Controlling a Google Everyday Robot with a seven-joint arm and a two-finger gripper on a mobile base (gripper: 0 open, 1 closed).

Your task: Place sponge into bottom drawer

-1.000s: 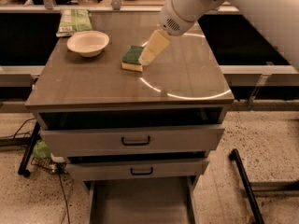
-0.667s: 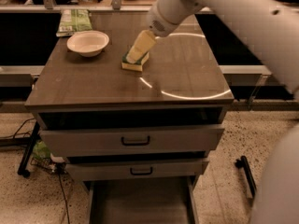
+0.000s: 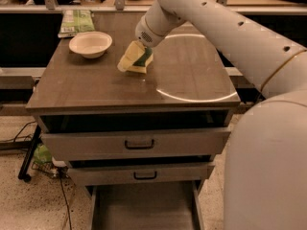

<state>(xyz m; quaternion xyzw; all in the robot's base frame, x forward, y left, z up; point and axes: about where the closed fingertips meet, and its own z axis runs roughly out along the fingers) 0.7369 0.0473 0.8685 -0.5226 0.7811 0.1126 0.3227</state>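
Observation:
The sponge (image 3: pixel 144 60), dark green over yellow, lies on the brown cabinet top (image 3: pixel 192 75) near its middle. My gripper (image 3: pixel 130 59), cream-coloured, reaches down from the upper right and sits right at the sponge, covering its left part. The bottom drawer (image 3: pixel 144 210) is pulled open at floor level below the cabinet front, a wide grey tray with nothing visible in it.
A cream bowl (image 3: pixel 90 43) stands left of the sponge, with a green packet (image 3: pixel 76 22) behind it at the back left. Two upper drawers with black handles (image 3: pixel 139 144) are shut. My white arm (image 3: pixel 268 143) fills the right side. Cables (image 3: pixel 43 157) lie on the floor at left.
The arm has swung left and the gripper has come down over the sponge's left side. The sponge stays at about the same spot on the top.

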